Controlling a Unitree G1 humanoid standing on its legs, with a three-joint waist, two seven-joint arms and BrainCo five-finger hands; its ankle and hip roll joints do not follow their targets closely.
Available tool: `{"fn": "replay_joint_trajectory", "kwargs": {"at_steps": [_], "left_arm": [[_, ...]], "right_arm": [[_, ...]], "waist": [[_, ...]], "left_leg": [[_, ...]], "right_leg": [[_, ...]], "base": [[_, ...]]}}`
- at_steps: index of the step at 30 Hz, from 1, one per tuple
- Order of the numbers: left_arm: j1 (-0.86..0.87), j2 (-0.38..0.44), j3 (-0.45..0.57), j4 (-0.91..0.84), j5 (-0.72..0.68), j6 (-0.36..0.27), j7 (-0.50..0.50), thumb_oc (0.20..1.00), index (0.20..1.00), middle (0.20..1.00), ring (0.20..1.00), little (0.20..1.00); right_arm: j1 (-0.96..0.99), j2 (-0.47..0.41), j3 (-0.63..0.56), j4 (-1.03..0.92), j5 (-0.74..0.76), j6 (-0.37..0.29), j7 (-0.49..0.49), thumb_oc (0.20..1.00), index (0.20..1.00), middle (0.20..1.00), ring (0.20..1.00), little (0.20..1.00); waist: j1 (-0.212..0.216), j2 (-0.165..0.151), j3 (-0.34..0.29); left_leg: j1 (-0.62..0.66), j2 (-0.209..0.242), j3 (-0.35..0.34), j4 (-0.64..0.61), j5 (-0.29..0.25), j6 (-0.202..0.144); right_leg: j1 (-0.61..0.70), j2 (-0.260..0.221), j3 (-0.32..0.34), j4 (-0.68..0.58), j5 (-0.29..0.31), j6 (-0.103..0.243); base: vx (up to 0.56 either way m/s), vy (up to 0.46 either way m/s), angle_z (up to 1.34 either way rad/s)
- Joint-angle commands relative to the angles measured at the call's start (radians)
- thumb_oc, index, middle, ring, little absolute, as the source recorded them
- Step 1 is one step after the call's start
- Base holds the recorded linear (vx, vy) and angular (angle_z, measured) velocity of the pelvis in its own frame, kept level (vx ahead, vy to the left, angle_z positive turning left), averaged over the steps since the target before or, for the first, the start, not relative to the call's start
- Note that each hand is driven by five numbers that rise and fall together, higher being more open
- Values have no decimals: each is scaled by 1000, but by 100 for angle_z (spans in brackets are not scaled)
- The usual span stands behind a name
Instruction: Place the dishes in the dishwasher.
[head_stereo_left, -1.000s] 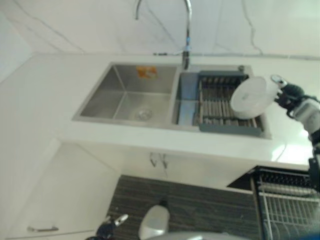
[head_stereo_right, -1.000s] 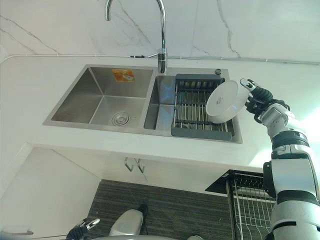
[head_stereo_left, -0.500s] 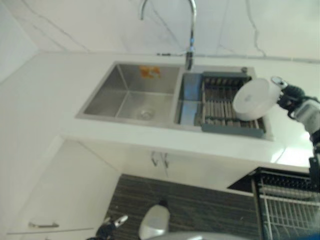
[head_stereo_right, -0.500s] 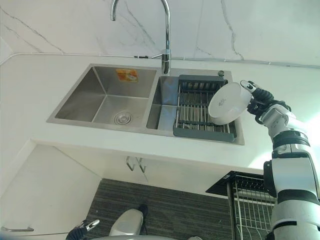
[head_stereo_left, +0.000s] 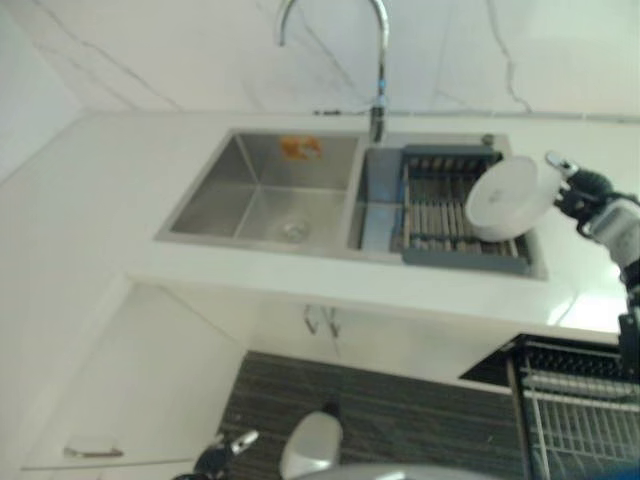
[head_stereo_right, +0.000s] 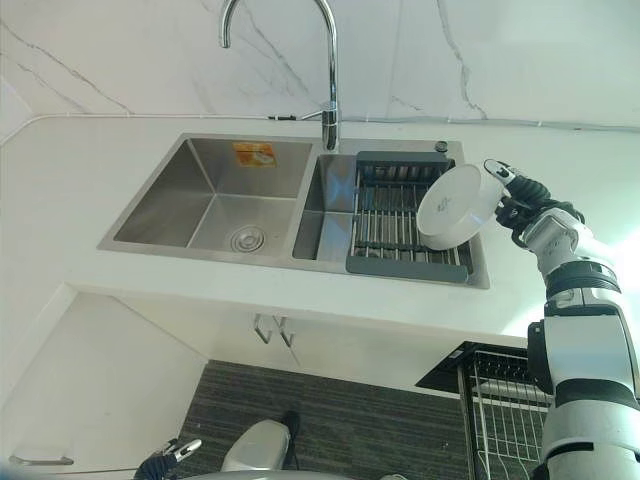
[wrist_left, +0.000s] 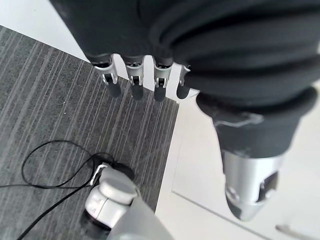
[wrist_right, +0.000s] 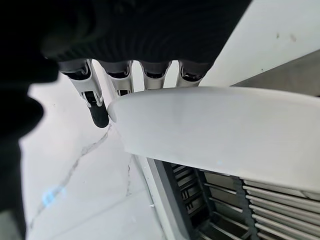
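Right eye view: the right hand (head_stereo_right: 522, 200) is open beside a round white ceramic bowl (head_stereo_right: 456, 207) standing on edge in the dark grey slatted drying rack (head_stereo_right: 404, 222) sitting in the steel double sink (head_stereo_right: 210, 205) of the white countertop (head_stereo_right: 90, 160). Left hand (wrist_left: 150, 82) is hanging over the grey striped floor (wrist_left: 55, 120), fingers relaxed and holding nothing.

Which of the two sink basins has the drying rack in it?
The right basin, beside the right hand next to the white bowl; the rack sits there, not in the left basin.
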Motion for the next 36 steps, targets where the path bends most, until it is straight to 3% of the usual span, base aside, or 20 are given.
{"fn": "replay_joint_trajectory", "kwargs": {"at_steps": [1, 21, 36], "left_arm": [[-17, 38, -46, 27, -38, -33, 10, 1000, 1000, 1000, 1000, 1000], [-20, 28, -50, 33, -45, -33, 13, 1000, 1000, 1000, 1000, 1000], [-23, 30, -43, 40, -42, -34, 4, 1000, 1000, 1000, 1000, 1000]], "right_arm": [[-60, -11, 3, 8, 83, -43, -14, 1000, 1000, 1000, 1000, 1000], [-41, -5, -35, 17, 131, -50, -42, 1000, 1000, 1000, 1000, 1000], [-37, 0, -31, 58, 107, 52, 32, 1000, 1000, 1000, 1000, 1000]], "waist": [[11, -12, -28], [2, -9, -34], [4, -8, -35]], "left_leg": [[-34, 66, 68, 73, -72, -57], [-31, 69, 76, 73, -75, -57], [-34, 72, 80, 73, -73, -58]], "right_leg": [[-56, -16, 78, 32, -54, -6], [-60, -17, 83, 32, -53, -7], [-64, -18, 84, 32, -51, -6]], "base": [[0, 0, 0], [-1, 0, 0], [-7, 0, -2]]}}
